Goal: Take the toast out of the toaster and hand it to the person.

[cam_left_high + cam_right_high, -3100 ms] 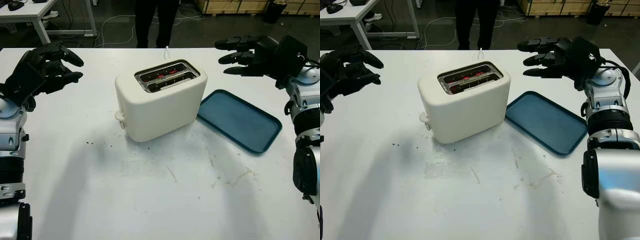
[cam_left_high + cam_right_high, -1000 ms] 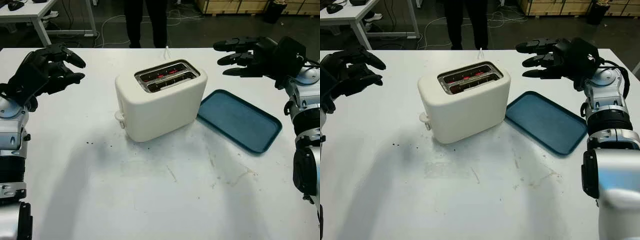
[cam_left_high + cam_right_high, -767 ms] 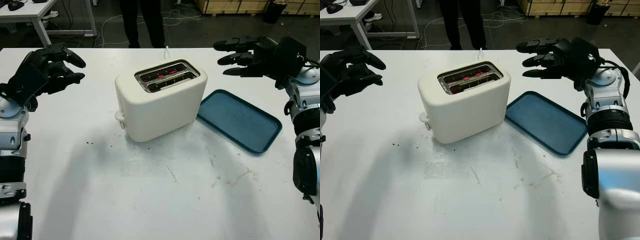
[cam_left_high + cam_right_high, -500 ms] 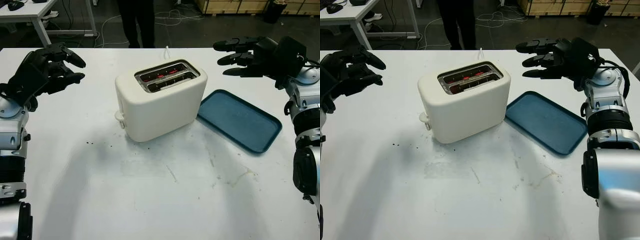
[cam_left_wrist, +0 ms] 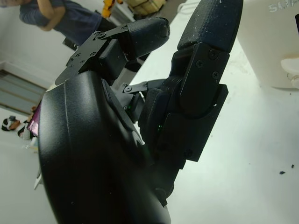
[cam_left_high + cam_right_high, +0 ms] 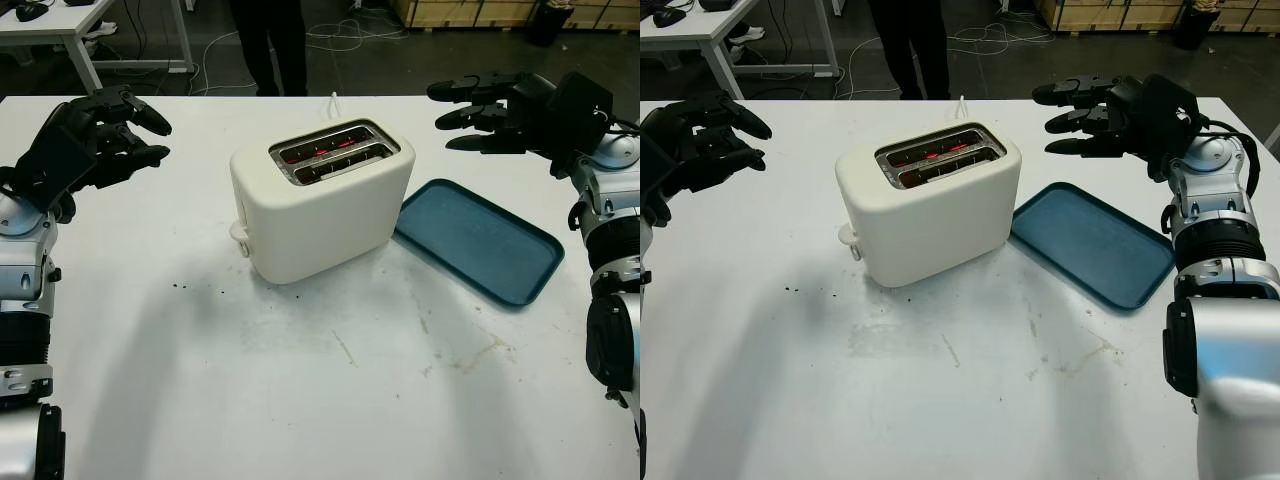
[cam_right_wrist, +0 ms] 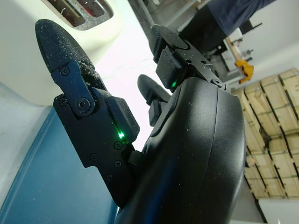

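Toaster (image 6: 322, 200), smooth cream, rounded; left hand (image 6: 85, 140), right hand (image 6: 515, 108) hold nothing.

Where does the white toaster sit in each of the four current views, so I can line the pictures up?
Left eye: toaster mid-table, left of the blue tray.
Right eye: toaster, nearer picture centre-left.
Left wrist: a white corner beyond the left hand.
Right wrist: slotted top beyond the right hand.
Shared landmark: the toaster.

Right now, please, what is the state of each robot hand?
Left hand: nearly closed, holding nothing, raised to the left of the toaster.
Right hand: open, holding nothing, raised beyond the blue tray.
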Action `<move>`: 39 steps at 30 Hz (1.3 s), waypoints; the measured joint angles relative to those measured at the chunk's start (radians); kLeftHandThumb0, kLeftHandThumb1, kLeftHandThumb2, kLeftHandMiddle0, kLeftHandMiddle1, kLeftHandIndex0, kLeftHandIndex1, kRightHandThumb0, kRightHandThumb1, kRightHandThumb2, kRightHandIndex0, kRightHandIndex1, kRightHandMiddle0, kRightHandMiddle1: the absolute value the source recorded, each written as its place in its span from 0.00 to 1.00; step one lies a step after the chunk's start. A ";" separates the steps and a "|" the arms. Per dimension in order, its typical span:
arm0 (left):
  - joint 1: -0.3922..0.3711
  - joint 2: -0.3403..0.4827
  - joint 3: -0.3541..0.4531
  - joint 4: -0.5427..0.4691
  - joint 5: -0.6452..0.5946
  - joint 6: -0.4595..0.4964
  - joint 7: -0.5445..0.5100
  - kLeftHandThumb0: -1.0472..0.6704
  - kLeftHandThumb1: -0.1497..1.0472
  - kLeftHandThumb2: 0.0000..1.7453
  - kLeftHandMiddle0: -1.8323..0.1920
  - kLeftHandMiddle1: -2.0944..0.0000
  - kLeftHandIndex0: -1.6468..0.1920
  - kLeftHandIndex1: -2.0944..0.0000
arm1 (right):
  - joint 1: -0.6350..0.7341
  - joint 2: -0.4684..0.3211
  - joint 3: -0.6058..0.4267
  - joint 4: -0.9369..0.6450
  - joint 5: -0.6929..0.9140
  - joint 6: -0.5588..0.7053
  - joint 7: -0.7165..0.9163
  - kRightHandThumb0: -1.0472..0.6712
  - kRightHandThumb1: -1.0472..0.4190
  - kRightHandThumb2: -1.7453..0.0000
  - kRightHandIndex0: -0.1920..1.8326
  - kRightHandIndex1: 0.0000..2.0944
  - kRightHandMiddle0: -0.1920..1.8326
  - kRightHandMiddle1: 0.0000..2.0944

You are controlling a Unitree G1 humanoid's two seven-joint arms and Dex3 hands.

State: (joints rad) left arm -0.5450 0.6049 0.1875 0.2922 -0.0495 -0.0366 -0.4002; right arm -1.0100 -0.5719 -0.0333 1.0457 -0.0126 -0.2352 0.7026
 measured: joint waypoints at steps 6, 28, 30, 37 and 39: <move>0.000 0.000 0.000 0.000 0.000 0.000 0.000 0.00 0.86 0.00 0.61 0.35 0.61 0.41 | 0.000 0.000 0.000 -0.005 0.000 0.000 -0.002 0.15 0.24 1.00 0.23 0.32 0.38 0.00; 0.000 0.000 0.000 0.000 0.000 0.000 0.000 0.00 0.86 0.00 0.61 0.35 0.61 0.41 | 0.000 0.000 0.000 -0.006 0.000 0.000 -0.002 0.14 0.23 1.00 0.25 0.30 0.39 0.00; 0.000 0.000 0.000 0.000 0.000 0.000 0.000 0.00 0.86 0.00 0.61 0.35 0.61 0.41 | 0.000 0.000 0.000 -0.005 0.000 0.000 -0.002 0.13 0.22 1.00 0.25 0.30 0.39 0.00; 0.000 0.000 0.000 0.000 0.000 0.000 0.000 0.00 0.86 0.00 0.61 0.35 0.61 0.41 | 0.000 0.000 0.000 -0.005 0.000 0.000 -0.002 0.13 0.23 1.00 0.25 0.30 0.39 0.00; 0.000 0.000 0.000 0.000 0.000 0.000 0.000 0.00 0.85 0.00 0.60 0.35 0.60 0.41 | 0.000 0.000 0.000 -0.005 0.000 0.000 -0.002 0.14 0.23 1.00 0.25 0.30 0.39 0.00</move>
State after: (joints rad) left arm -0.5450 0.6049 0.1877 0.2922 -0.0495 -0.0367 -0.4001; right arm -1.0099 -0.5720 -0.0335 1.0403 -0.0128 -0.2354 0.7004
